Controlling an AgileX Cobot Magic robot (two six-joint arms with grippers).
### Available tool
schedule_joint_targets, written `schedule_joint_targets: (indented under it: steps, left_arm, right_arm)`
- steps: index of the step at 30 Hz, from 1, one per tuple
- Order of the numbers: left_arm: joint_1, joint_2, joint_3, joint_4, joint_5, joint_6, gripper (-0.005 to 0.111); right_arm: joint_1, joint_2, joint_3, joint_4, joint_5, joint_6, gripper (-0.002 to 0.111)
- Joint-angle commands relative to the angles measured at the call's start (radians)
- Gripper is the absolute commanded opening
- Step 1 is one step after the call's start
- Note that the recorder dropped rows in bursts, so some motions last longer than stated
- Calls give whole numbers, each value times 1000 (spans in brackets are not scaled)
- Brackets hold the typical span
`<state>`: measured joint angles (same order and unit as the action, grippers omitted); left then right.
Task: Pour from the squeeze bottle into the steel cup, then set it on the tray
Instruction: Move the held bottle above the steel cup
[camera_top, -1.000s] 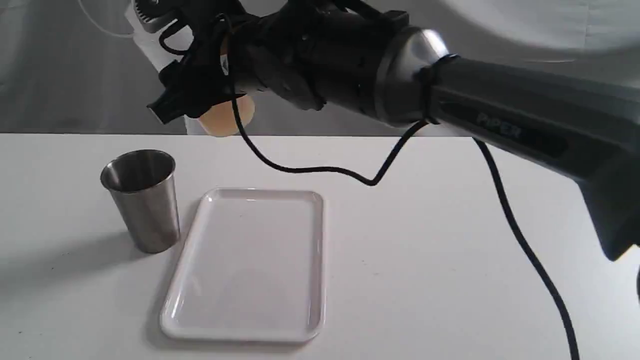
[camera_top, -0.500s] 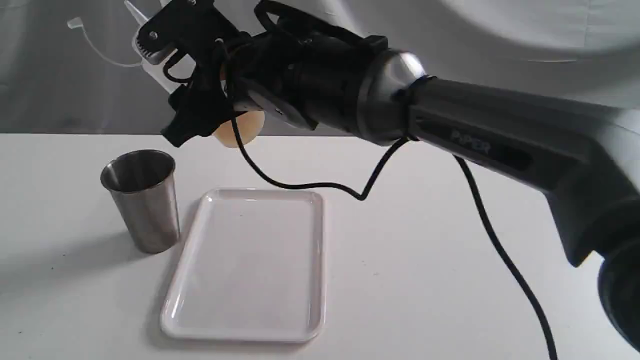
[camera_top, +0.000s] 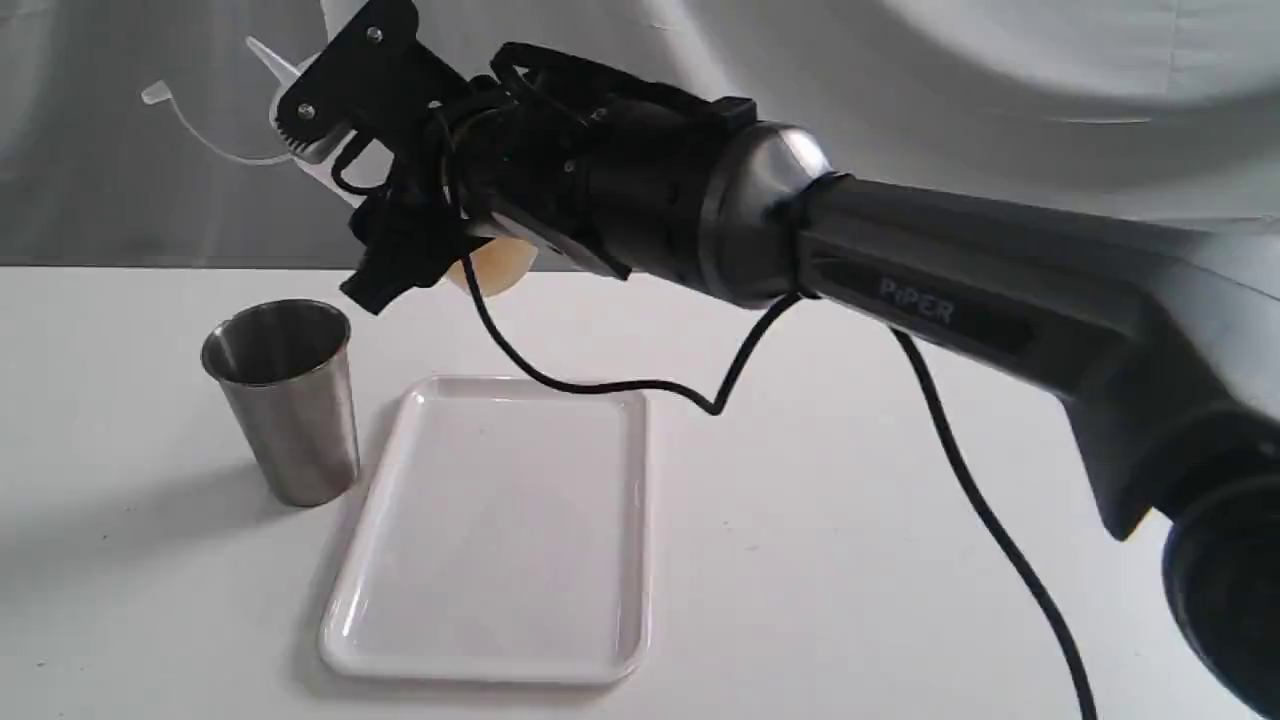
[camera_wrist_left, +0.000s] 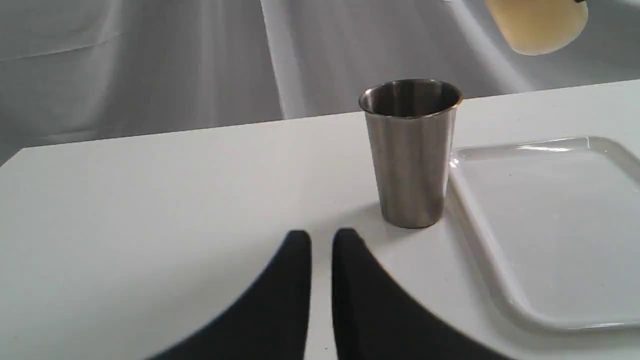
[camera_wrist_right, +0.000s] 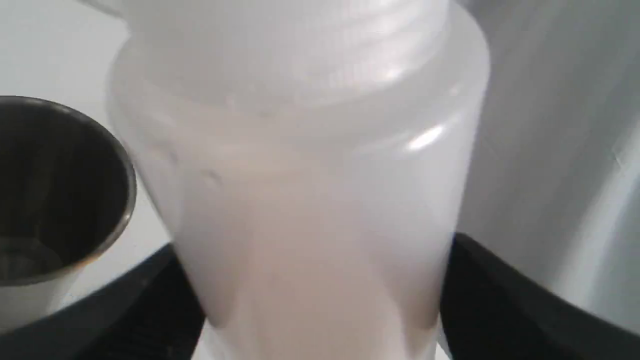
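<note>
The cup (camera_wrist_left: 411, 155) stands upright on the white table (camera_wrist_left: 150, 225), its dark inside showing at the rim. The tray (camera_wrist_left: 560, 220) lies flat just beside the cup's base; whether they touch cannot be told. The bottle (camera_wrist_left: 537, 22) shows only its amber-filled base, in the air higher than the cup's rim and toward the tray's side. The left gripper (camera_wrist_left: 321, 237) hangs over the table near the cup, its dark fingers a thin slit apart with nothing between them. Grey cloth (camera_wrist_left: 150, 65) hangs behind.
</note>
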<state>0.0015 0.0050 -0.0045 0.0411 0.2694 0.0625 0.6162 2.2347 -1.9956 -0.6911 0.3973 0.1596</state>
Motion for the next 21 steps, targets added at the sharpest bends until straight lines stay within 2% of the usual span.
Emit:
schedule_joint_targets:
  steps: [1, 10, 21]
  left_arm:
    - [-1, -5, 4, 2, -7, -2, 8]
    - [-1, -5, 4, 2, -7, -2, 8]
    - [-1, -5, 4, 2, -7, -2, 8]
  right_arm:
    - [1, -17, -12, -72, -17, 3, 34]
    - [13, 13, -30, -181, 187, 62, 34]
    - [48, 51, -30, -297, 312, 111, 34]
